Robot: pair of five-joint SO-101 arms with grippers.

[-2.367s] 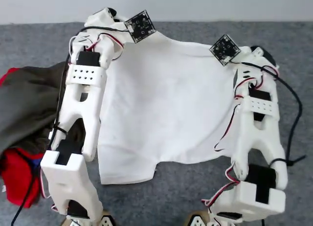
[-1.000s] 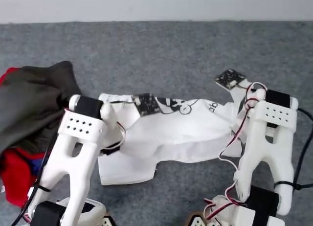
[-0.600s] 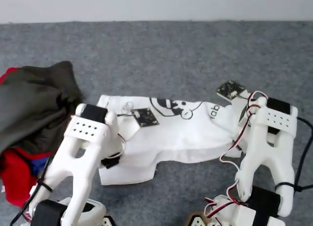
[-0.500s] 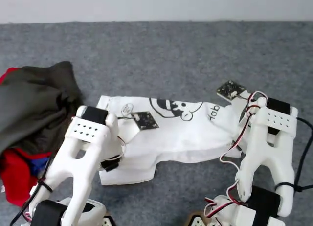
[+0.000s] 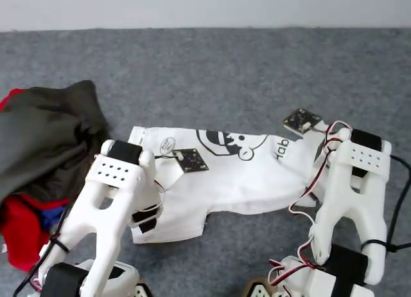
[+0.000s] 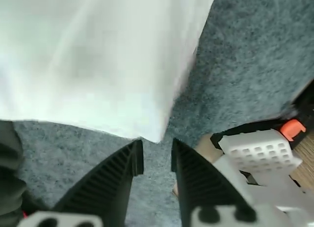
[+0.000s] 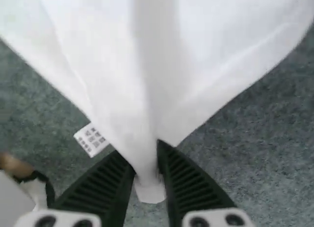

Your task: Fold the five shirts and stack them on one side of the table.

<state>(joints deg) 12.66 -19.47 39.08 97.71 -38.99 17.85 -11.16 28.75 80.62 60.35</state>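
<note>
My right gripper (image 7: 146, 162) is clamped on a bunched ridge of the white shirt (image 7: 147, 65). The cloth passes between my two black ribbed fingers (image 7: 189, 187), and a small nub of it pokes out on the near side of the pinch. From there the fabric fans away in smooth slopes to either side. A small printed care label (image 7: 92, 137) hangs at one hem, close to one finger. The grey, felt-like table (image 7: 255, 153) shows beside the cloth on both sides.
</note>
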